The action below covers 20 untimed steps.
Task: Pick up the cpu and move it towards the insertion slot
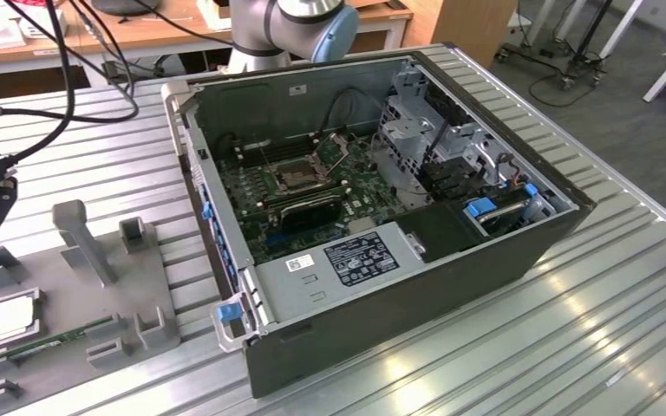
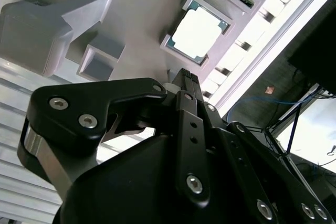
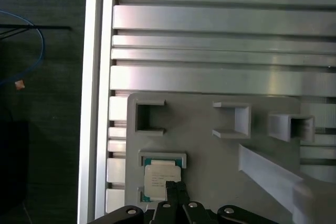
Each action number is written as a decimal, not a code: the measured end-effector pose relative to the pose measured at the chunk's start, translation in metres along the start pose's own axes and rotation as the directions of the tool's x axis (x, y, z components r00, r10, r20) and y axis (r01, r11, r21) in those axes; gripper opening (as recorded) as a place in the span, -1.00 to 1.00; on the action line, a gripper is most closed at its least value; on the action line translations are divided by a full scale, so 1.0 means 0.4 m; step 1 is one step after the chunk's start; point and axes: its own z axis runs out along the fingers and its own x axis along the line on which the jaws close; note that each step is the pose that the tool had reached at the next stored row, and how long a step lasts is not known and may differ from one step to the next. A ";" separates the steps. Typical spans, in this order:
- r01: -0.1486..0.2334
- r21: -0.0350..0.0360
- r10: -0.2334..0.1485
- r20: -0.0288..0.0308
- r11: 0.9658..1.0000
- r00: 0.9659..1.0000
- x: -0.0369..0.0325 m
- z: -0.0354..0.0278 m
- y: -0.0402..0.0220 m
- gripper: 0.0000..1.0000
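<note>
Resting flat in a square recess of the moulded grey plastic tray point(image 3: 199, 156), the cpu point(image 3: 156, 174) is a small flat square chip with a pale silvery metal top and a green rim. The recess walls enclose the chip on its sides. This placement is judged to fix its position and leave its top face free for approach from above. The tray lies on the ribbed aluminium surface point(image 1: 541, 347). A long thin green memory stick point(image 1: 62, 340) lies in a channel of the tray just beside the cpu recess.

The black two-fingered gripper point(image 3: 176, 186) hangs over the tray, pointing down at the cpu recess. The jaws appear drawn together with nothing between them, but both wrist views show the tips at a steep angle, so this is not certain. The cpu is not held. It lies below the jaws in the tray, and in the first wrist view the tips overlap one edge of the chip instead of straddling it.

The insertion slot point(image 1: 298, 176) is a square socket with a shiny metal frame and dark centre on the green circuit board point(image 1: 252, 217). It sits inside the open dark computer case point(image 1: 449, 286), well apart from the tray toward the exterior view's right. The pick-up is not yet done.
</note>
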 end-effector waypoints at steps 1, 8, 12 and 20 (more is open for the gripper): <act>0.000 0.001 0.000 0.000 1.000 1.000 0.000 0.002 0.000 -0.79; 0.000 0.006 0.000 0.000 1.000 1.000 0.000 0.005 0.000 -0.79; 0.000 0.006 0.000 0.000 1.000 1.000 0.000 0.005 0.000 -0.79; 0.000 0.007 0.000 0.018 1.000 1.000 0.004 0.005 0.000 -0.79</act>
